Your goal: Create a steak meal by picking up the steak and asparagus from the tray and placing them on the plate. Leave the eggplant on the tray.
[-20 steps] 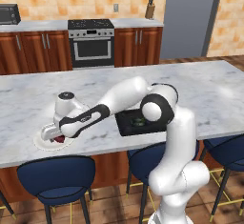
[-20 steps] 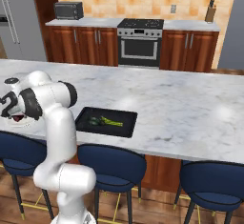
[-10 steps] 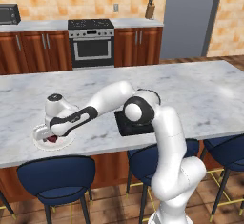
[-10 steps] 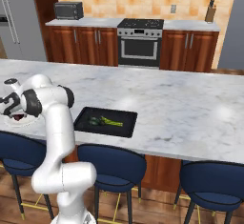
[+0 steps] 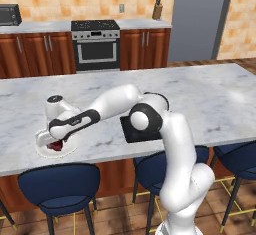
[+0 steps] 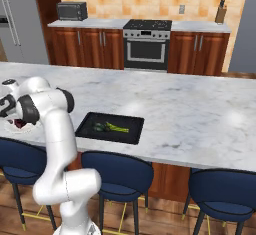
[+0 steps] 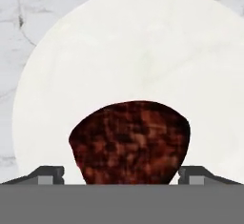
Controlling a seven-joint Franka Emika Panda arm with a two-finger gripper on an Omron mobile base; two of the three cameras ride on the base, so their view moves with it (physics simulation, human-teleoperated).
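The arm reaches far out to its left, low over the plate (image 5: 46,151) at the near edge of the marble desk (image 5: 210,89). The gripper (image 5: 54,140) hangs right over the steak (image 5: 56,145), which sits dark red on the white plate. From the hand camera, the steak (image 7: 129,142) lies between the two fingertips (image 7: 46,174), one on each side, each standing a little clear of the meat — so the jaws look spread wide, just wider than the steak, not pinching it. The plate (image 7: 128,56) shows bare white beyond the meat.

Over on the other side, the black tray (image 6: 111,128) rests on the desk in front of the robot's base, well apart from the plate (image 6: 11,127). On it the asparagus (image 6: 118,127) lies bright green, and just beside it, to the left, sits the dark eggplant (image 6: 99,127). Blue stools (image 6: 116,171) line the near side of the desk.
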